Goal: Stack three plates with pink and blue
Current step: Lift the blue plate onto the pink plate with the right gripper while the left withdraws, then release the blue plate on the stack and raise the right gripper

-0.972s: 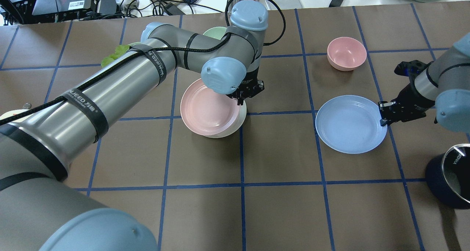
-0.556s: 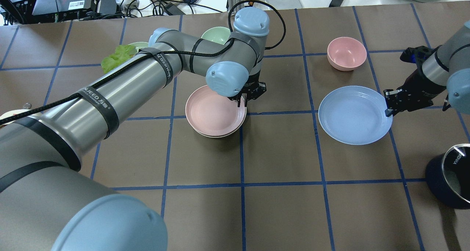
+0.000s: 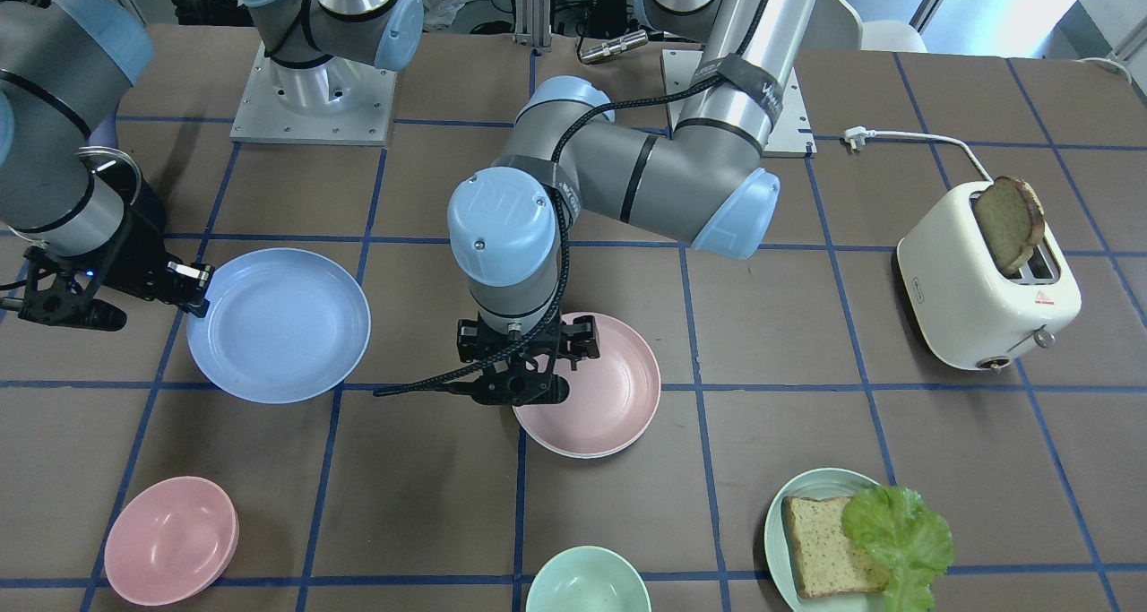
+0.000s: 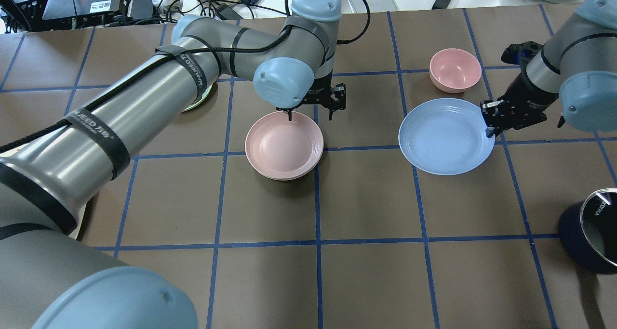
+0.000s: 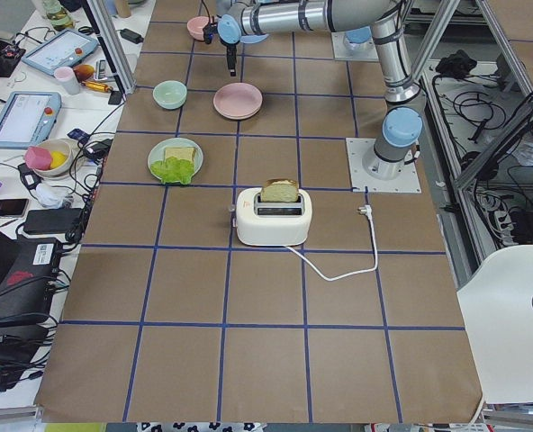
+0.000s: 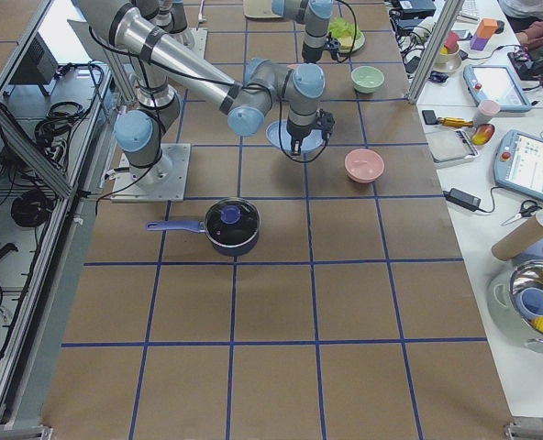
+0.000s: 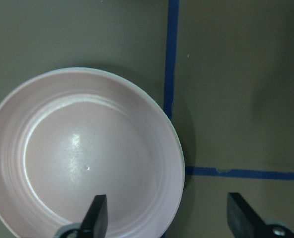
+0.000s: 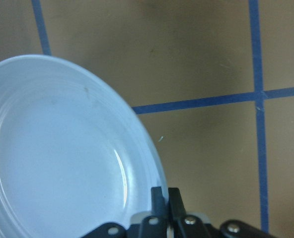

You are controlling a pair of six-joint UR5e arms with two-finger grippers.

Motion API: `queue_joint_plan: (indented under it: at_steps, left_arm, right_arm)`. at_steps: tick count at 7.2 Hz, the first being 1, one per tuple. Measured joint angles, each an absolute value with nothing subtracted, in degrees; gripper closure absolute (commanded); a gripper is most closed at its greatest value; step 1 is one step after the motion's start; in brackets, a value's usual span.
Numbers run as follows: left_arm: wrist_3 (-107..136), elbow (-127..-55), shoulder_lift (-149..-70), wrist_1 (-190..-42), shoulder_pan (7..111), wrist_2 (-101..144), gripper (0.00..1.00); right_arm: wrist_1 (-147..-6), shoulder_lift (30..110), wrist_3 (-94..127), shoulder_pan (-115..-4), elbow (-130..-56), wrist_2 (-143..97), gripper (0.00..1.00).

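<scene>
The pale pink plate [image 4: 284, 145] lies nested on the cream-white plate [image 4: 289, 178], of which only a thin rim shows. My left gripper [image 4: 310, 113] is open and empty, just above the pink plate's far rim; the left wrist view shows the pink plate [image 7: 82, 153] below its spread fingers. My right gripper [image 4: 488, 126] is shut on the right rim of the light blue plate [image 4: 446, 136] and holds it to the right of the stack. The right wrist view shows the fingertips [image 8: 159, 196] pinching the blue rim [image 8: 57, 158].
A pink bowl [image 4: 455, 70] stands just beyond the blue plate. A mint bowl [image 3: 587, 581], a mint plate with bread and lettuce [image 3: 842, 540] and a toaster [image 3: 986, 280] are on the left arm's side. A dark pot [image 4: 590, 237] sits at the near right.
The pink plate went from tilted in my left gripper to lying flat on the cream plate; that gripper opened and drew back. My right gripper carried the blue plate left and farther away.
</scene>
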State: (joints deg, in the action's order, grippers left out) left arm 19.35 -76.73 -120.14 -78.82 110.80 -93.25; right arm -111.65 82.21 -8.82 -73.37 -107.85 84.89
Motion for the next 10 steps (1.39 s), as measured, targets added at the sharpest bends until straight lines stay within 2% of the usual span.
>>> queue_joint_plan:
  at_steps: [2,5,7,9,10]
  left_arm:
    - [12.7,-74.5,-114.2,-91.7,104.9,-93.4,0.00]
    - [10.5,-76.8,-103.2,-101.0,98.6,-91.3,0.00]
    - [10.1,-83.4,-97.2,-94.8,96.4,-90.8,0.00]
    - [9.9,-87.8,-95.0,-85.5,93.9,-90.7,0.00]
    - [9.8,-88.2,-94.5,-85.2,93.5,-90.8,0.00]
  right_arm:
    - [-113.5,81.0,0.8,-80.3,-107.4,81.7,1.00]
    - [-122.3,77.8,17.5,-92.5,-107.2,80.7,1.00]
    - [-130.0,73.3,28.0,-100.7,-106.0,81.3,1.00]
    - [-132.2,69.1,35.8,-106.3,-102.7,81.5,1.00]
    - [-132.4,67.6,37.9,-107.8,-102.0,81.4,0.91]
